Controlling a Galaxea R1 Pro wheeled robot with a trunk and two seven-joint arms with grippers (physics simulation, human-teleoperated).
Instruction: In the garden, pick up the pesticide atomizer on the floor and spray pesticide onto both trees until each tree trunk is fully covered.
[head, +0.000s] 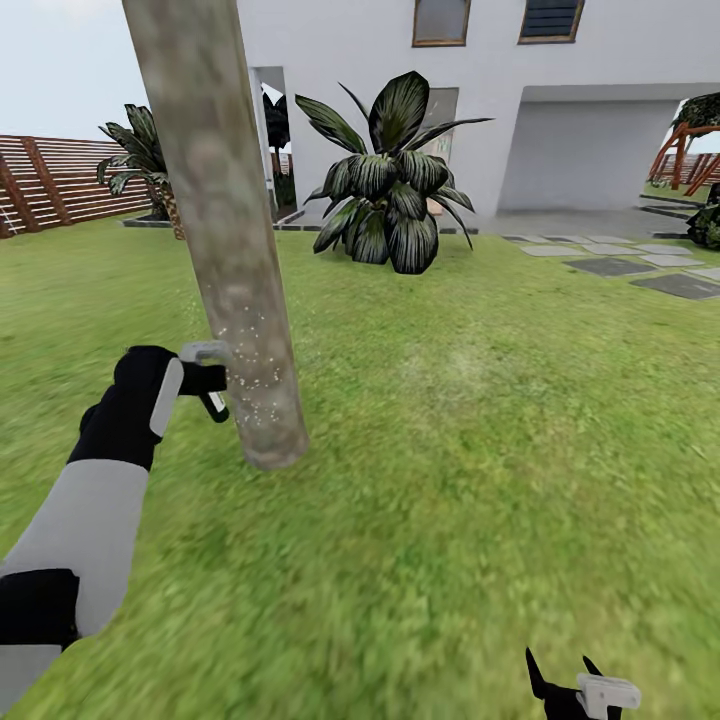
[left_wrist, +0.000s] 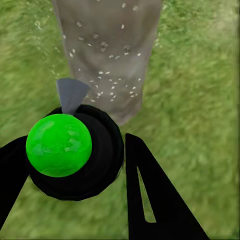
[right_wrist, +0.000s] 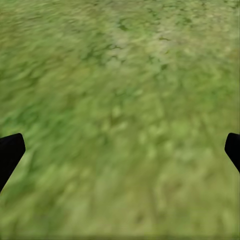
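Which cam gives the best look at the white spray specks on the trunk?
Left wrist view: the pale grey-brown mottled tree trunk sits close ahead, white specks distinct. Head view shows the whole lower trunk, specks smaller. Right wrist view shows blurred green grass.

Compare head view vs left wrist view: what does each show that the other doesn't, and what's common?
Head only: the white house, the brown slat fence, a big dark leafy plant, stepping stones, and the right claw low over the grass.

Left wrist only: the atomizer up close between the claw's fingers, with a green round top and a grey nozzle aimed at the trunk.

Both: the left claw, the mottled tree trunk with pale specks low on it, and the lawn around its base.
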